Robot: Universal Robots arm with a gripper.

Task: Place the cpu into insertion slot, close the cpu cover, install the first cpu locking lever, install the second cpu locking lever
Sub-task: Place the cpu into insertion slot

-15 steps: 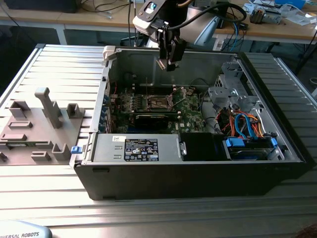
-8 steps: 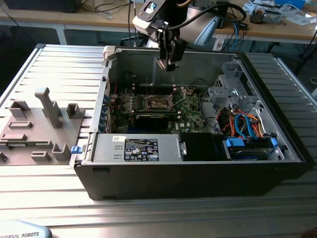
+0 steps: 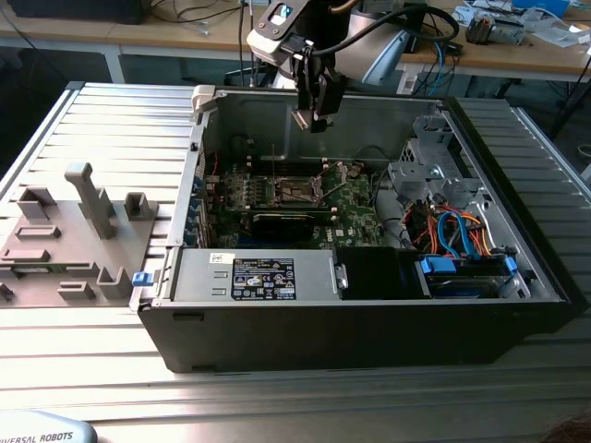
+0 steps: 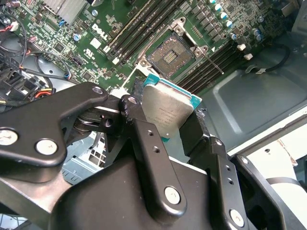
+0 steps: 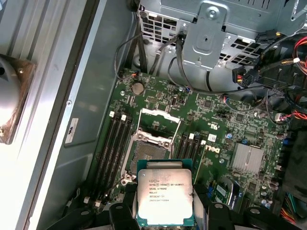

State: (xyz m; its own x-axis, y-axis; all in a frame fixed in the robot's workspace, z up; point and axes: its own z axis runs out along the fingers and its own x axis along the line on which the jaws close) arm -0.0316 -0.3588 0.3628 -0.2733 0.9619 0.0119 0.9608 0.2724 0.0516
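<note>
Above the open computer case, the arm reaches in from the far side of the exterior view. Its wrist points straight down and the gripper hangs at about the level of the case's upper rim, clear of the green motherboard below. The two black fingers are about half open on the cpu, pinching it by opposite edges. The chip lies roughly flat, its silver top facing the cameras in both wrist views. It is in the air over the board, close to being over the insertion slot but apart from it. The slot lies bare, its contact field exposed. The cpu cover stands swung open at one edge of the slot.
</note>
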